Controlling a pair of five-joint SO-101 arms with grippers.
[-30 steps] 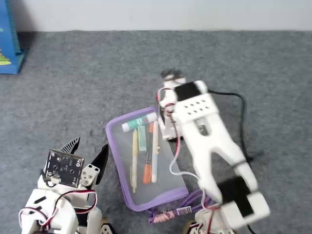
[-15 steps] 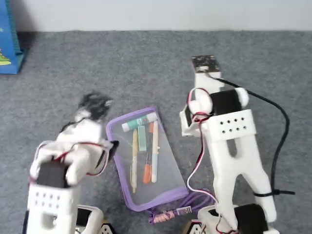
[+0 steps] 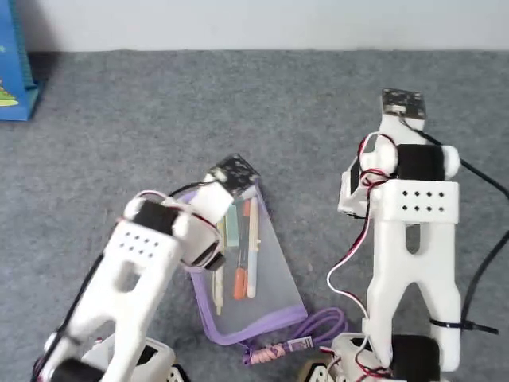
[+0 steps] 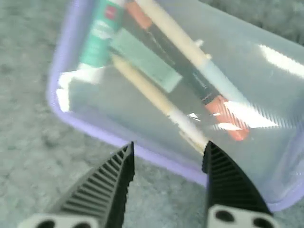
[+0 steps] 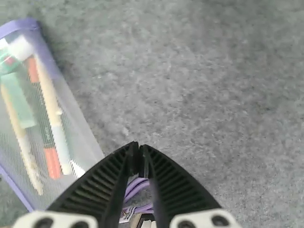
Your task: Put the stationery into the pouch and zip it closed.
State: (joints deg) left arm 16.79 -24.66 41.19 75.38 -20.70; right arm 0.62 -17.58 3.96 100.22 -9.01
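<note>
Pouch: clear mesh pouch with purple trim (image 3: 274, 274), lying flat on the grey carpet (image 3: 159, 111) between the two arms.
Contents: all inside the pouch, laid lengthwise side by side except the crosswise glue stick.
Item 1: green-and-white glue stick (image 4: 99, 33), at the pouch's far end.
Item 2: pale green rectangular eraser (image 4: 145, 59), just beside the glue stick.
Item 3: cream pencil (image 4: 152, 97), nearest the pouch's left edge.
Item 4: dark pen with orange tip (image 3: 241, 274), at the pouch's middle.
Item 5: white pen (image 3: 253, 255), touching the orange-tipped one on its right.
Zip: cannot tell whether it is done up.
Cord: purple looped cord (image 3: 318, 325), at the pouch's near right corner.
Left gripper (image 4: 168, 152): fingers spread wide, holding nothing, hanging just above the pouch's left purple edge, with the pencil showing between the tips.
Right gripper (image 5: 138, 146): fingers pressed together, holding nothing, above bare carpet well right of the pouch.
Background: blue box (image 3: 12, 72), far left of the pouch.
</note>
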